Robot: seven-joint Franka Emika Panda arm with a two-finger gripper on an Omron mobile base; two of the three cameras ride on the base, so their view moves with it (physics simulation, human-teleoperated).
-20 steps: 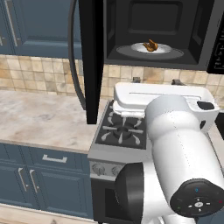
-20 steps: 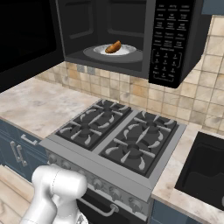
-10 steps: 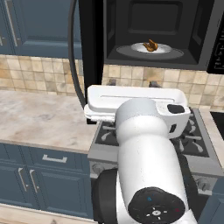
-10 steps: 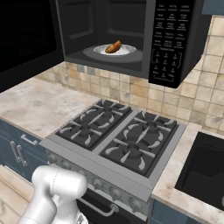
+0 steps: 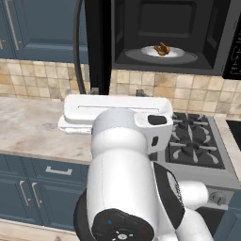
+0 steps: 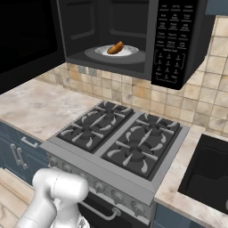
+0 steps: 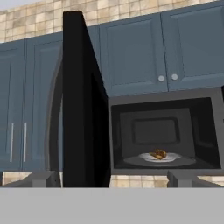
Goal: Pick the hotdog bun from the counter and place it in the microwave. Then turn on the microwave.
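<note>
The hotdog bun (image 5: 162, 48) (image 6: 115, 47) (image 7: 158, 153) lies on a white plate (image 5: 176, 52) (image 6: 129, 52) inside the black microwave (image 6: 171, 40), above the stove. The microwave door (image 5: 99, 47) (image 7: 83, 100) (image 6: 26, 35) stands swung wide open to the left. My gripper (image 5: 116, 92) (image 7: 111, 179) is open and holds nothing. It hangs low in front of the wall, below the door and left of the oven cavity, well short of the bun. In the hand view the fingertips (image 7: 39, 178) sit far apart, looking up at the cavity and the door's edge.
A black gas stove (image 5: 193, 141) (image 6: 124, 138) sits under the microwave. The marbled counter (image 5: 28, 127) (image 6: 31, 107) runs off to its left, over blue cabinet fronts. A dark sink (image 6: 209, 173) lies to the stove's right. Blue wall cabinets (image 7: 144, 52) hang above the microwave.
My hand and forearm have swung left, from over the stove to the counter's edge under the open door. The bun, plate and door have not moved.
</note>
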